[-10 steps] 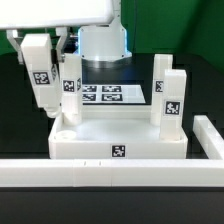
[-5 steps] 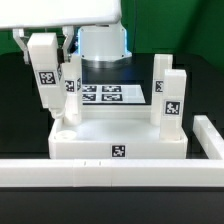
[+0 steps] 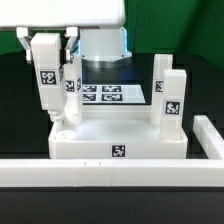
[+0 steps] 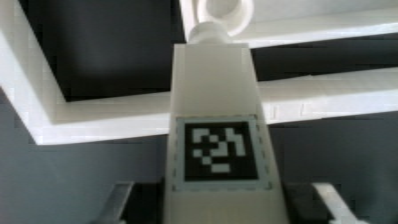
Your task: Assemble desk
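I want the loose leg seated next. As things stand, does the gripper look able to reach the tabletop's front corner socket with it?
Probably yes: the gripper holds the leg right above the socket, with nothing between.

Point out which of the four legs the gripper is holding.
The leg at the tabletop's near corner on the exterior view's left; the gripper clamps its top, while the other three stand free.
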`<state>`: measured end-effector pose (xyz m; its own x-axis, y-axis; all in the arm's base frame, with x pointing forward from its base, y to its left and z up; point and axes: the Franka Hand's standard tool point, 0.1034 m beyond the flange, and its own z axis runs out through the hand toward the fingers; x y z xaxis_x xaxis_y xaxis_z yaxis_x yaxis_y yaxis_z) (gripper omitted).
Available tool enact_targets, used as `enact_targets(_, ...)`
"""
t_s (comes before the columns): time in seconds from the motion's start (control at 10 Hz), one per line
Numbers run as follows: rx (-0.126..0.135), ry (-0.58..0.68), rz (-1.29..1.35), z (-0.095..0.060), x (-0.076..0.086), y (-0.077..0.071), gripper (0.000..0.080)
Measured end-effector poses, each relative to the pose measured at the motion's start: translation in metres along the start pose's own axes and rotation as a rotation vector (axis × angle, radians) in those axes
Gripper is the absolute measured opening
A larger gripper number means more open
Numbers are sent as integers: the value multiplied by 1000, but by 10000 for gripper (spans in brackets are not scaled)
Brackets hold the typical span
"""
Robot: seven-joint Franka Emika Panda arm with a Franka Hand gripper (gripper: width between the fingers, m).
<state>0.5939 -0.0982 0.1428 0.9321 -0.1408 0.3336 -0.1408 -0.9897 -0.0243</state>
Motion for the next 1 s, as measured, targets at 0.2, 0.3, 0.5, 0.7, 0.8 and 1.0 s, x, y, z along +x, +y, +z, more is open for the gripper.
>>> enact_targets(0.2,0,-2,1,1,-1,1,291)
enact_targets(0.3,0,-4,1,1,-2,0,291)
enact_targets(0.5,-31,46,-12,5,-4,-4,291)
enact_targets(0.7,-31,40,-8,6,-5,-2,291)
enact_targets(0.8,-64,96,-22,4,-2,4,291)
enact_targets(1.0,-51,80,-9,4,-6,-2,291)
